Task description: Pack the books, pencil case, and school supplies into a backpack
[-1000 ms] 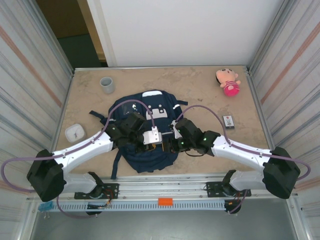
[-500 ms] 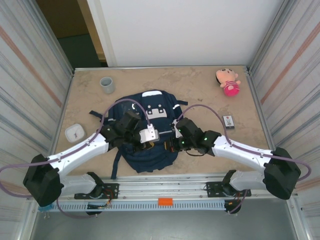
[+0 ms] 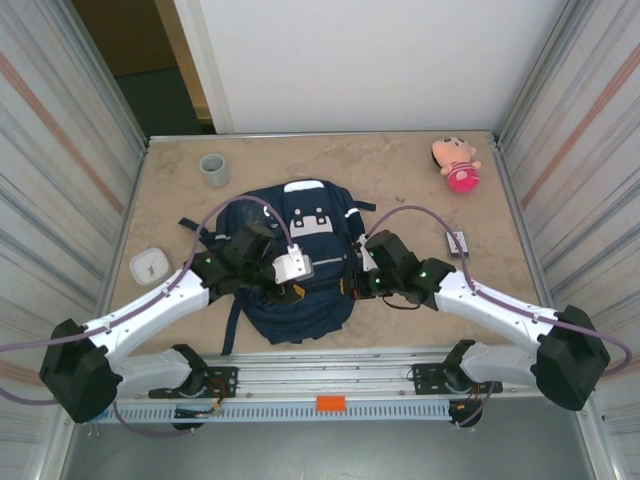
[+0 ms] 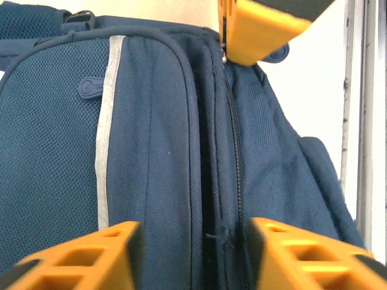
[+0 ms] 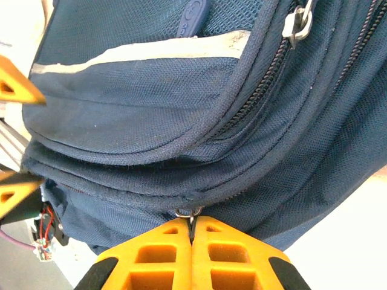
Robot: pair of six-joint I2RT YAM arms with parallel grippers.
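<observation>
Right wrist view: the right tool (image 5: 192,225) is clenched on the zip pull (image 5: 189,212) at 3 o'clock on the backpack (image 5: 139,115). The left tool (image 4: 193,229), released, straddles the zip (image 4: 233,133). Best to draw the pull steadily along the teeth.

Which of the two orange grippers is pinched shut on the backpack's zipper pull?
The right gripper: its jaws are pressed together on the small metal zipper pull of the navy blue fabric backpack. The left gripper stands open astride the zip line.

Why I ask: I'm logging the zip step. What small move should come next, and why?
Probably draw the right end effector along the zip: it is shut on the zip pull, and the backpack there looks closed.
</observation>
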